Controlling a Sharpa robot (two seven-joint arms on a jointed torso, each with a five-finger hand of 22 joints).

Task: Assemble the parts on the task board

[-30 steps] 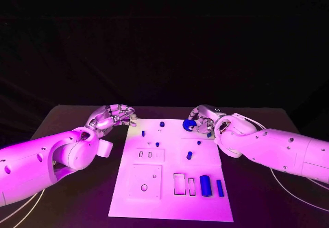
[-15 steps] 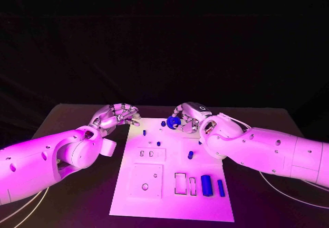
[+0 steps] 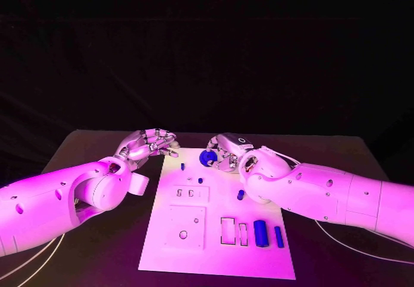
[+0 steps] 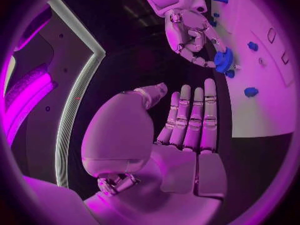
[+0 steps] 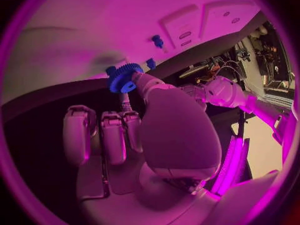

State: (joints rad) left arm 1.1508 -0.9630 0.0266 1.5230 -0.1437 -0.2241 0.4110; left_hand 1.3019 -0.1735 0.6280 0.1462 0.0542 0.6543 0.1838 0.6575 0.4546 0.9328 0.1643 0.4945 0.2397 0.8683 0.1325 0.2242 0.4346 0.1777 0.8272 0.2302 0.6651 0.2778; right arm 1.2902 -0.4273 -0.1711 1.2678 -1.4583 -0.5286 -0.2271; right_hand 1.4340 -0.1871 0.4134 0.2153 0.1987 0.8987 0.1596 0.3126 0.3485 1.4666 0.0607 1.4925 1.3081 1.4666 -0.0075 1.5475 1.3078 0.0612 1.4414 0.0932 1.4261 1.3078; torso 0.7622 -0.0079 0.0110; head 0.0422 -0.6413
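While the right hand [image 3: 226, 153] pinches a blue toothed gear [image 3: 208, 158] between thumb and fingertips, it holds that part above the far edge of the white task board [image 3: 216, 263], near a small blue peg [image 3: 182, 167]. Left hand [image 3: 152, 143]: off the board's far-left corner, over the black worktop [image 3: 78, 149], fingers straight and together in the left wrist view, holding nothing. Along the board's near-right edge: a blue cylinder [image 3: 259, 232] lying beside a blue bar [image 3: 279, 237]; a further blue peg [image 3: 240, 194] stands mid-board.
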